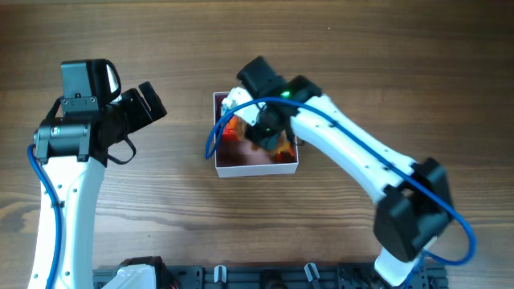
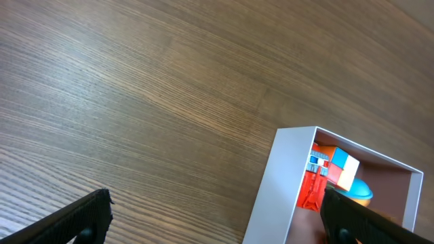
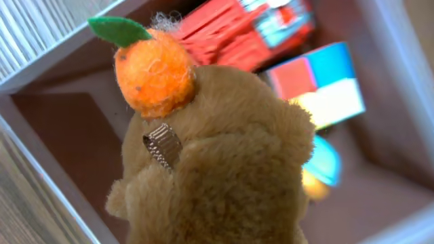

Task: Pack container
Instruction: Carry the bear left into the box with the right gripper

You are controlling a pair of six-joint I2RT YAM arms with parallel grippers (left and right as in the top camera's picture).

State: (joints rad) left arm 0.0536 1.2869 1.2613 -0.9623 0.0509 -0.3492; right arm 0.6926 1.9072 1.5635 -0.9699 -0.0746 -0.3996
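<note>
Bare wooden table (image 1: 161, 48) surrounds the central shallow square white-walled, pink-lined container (image 1: 257, 168). Right gripper (image 1: 269, 132), above it, grips a brown plush toy (image 3: 224, 169). Left gripper (image 1: 152, 103) stands open toward the left edge.

The overhead camera looks straight down from well above the table (image 1: 161, 48), taking in both arms with the container (image 1: 257, 169) between them. The left wrist camera looks obliquely down past the left gripper (image 2: 224, 227), its dark fingers (image 2: 81, 217) wide apart in the bottom corners. In that view the container lies ahead and to the pincer's right, well apart. The right wrist camera sits very near, and a plush toy (image 3: 224, 169) just ahead of the right gripper (image 1: 269, 132) fills its frame. All three views share the container's pink inside; only the wrist views show the coloured cube (image 3: 319, 81).
</note>
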